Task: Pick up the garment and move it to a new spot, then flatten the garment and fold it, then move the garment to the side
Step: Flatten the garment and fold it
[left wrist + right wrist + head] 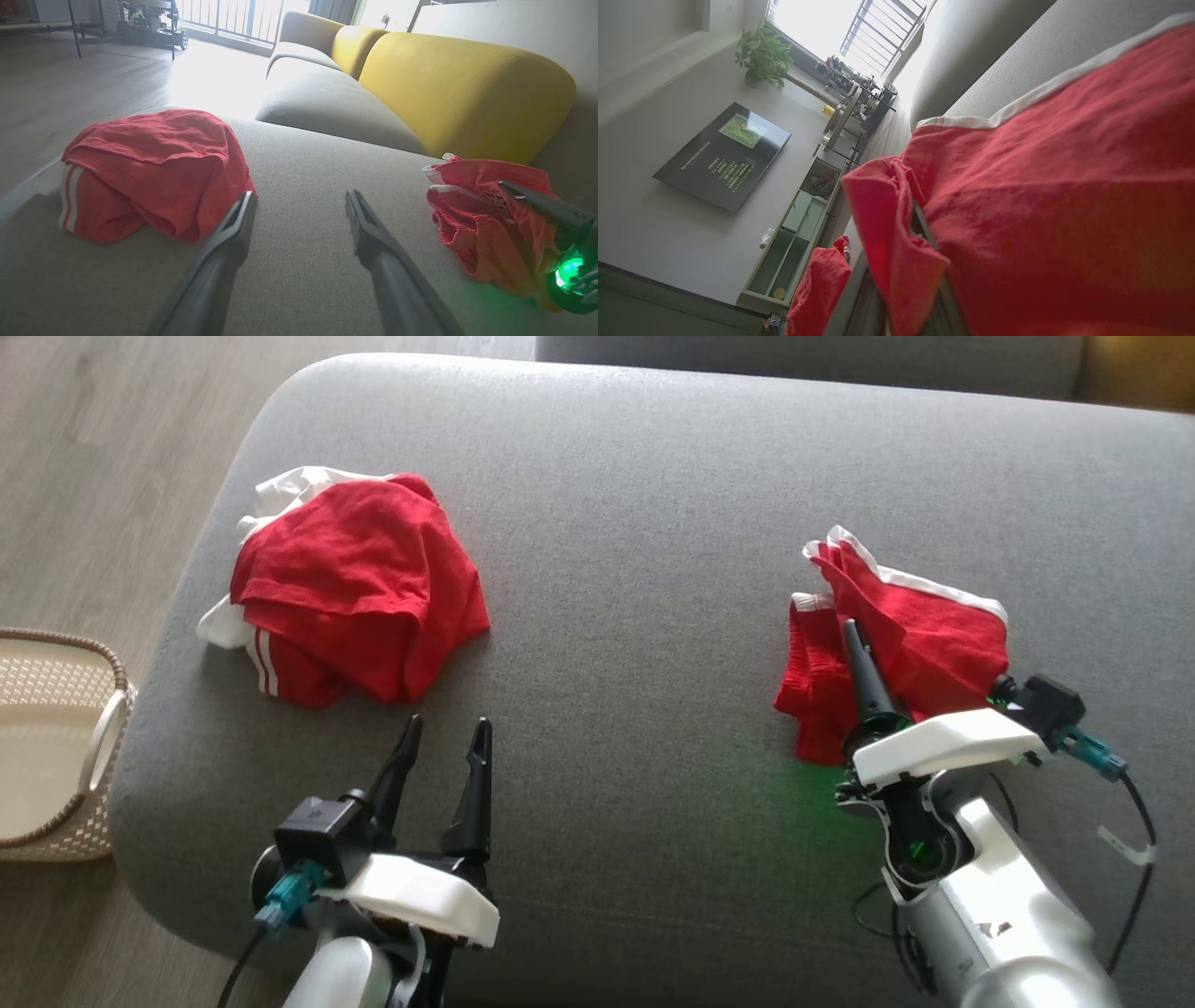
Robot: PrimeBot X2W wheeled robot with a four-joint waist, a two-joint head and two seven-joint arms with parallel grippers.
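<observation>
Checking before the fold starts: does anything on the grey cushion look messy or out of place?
Nothing spilled or damaged, but neither piece lies flat. The left red garment sits heaped over white cloth near the left edge of the cushion; the right red garment is bunched, a fold pinched in the shut right gripper.

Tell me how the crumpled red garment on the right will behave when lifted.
Probably floppy: the red garment lies in crumpled folds, so it should sag and unfurl. Likely light: thin cloth. The grey cushion looks textured, so it may drag rather than slide.
</observation>
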